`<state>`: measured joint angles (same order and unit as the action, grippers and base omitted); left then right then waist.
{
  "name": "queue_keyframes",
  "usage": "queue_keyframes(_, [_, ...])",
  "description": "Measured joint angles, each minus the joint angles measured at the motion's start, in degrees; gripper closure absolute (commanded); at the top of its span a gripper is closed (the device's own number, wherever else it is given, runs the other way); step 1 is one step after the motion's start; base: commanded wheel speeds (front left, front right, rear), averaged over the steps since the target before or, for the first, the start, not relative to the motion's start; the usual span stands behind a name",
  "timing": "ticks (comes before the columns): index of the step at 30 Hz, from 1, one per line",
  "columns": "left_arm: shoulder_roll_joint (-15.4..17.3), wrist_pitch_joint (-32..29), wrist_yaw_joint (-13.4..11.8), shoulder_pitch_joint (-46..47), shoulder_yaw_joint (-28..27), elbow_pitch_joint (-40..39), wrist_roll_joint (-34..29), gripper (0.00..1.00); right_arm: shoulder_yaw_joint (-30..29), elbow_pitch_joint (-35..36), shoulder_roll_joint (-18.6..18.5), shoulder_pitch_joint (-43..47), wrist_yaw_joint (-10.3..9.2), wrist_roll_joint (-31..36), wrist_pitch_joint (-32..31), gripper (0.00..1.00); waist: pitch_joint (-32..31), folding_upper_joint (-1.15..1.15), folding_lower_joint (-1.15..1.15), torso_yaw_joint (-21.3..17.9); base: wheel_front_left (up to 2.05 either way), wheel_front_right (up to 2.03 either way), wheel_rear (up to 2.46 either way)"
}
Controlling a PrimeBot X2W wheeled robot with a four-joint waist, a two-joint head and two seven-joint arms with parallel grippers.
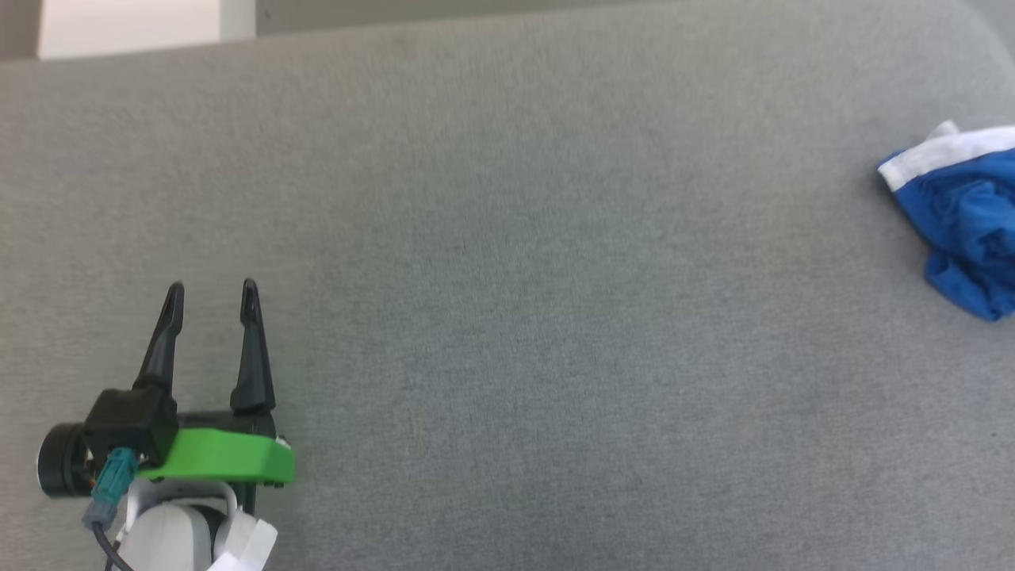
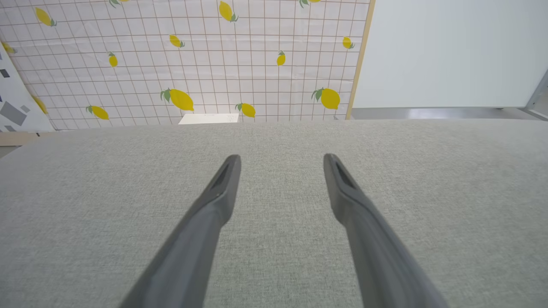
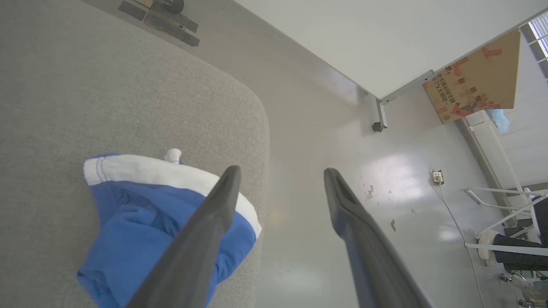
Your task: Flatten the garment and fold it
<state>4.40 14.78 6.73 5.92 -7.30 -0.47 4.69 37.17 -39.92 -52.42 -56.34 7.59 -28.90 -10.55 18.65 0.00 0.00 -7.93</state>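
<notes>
The garment (image 1: 963, 218), bright blue with a white band, lies crumpled at the far right edge of the grey padded surface (image 1: 507, 301). In the right wrist view the garment (image 3: 132, 222) sits by the surface's rounded corner, under and left of my right gripper (image 3: 280, 173), whose fingers stand wide apart with nothing between them. My left gripper (image 1: 212, 295) hovers over the lower left of the surface, far from the garment, open and empty. The left wrist view has the left gripper (image 2: 280, 159) above bare grey fabric.
Beyond the surface's right corner lies a glossy pale floor (image 3: 342, 141) with a cardboard box (image 3: 475, 75), a white panel (image 3: 376, 38) and metal frames (image 3: 505, 214). A lemon-print sheet (image 2: 192, 60) hangs past the far edge.
</notes>
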Motion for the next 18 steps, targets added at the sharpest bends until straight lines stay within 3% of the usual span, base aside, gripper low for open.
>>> queue_keyframes(3, [-0.29,0.0,-0.35,-1.15,-0.74,0.52,-0.03,0.0,-5.12,0.54,2.79,0.1,0.0,4.15,8.79,0.0,-2.79,0.0,0.0,0.21,0.0,0.0,0.0])
queue_keyframes(8, [-0.49,0.0,-1.29,-2.98,-1.56,1.93,-0.29,0.0,-17.35,2.55,12.61,3.22,0.0,11.26,21.83,0.0,-7.14,0.0,0.0,0.79,0.0,0.0,0.0])
queue_keyframes(13, [-0.68,0.0,-2.07,-3.53,-1.98,2.76,-0.9,0.0,-28.95,9.24,22.54,11.51,-0.01,17.34,24.94,0.0,-10.34,0.0,0.0,1.93,0.0,0.0,0.0])
queue_keyframes(18, [-0.79,0.0,-2.23,-3.57,-1.57,3.15,-1.72,0.0,-39.09,23.16,33.41,22.4,-0.01,22.51,25.28,0.0,-12.31,0.0,0.0,4.15,0.0,0.0,0.0])
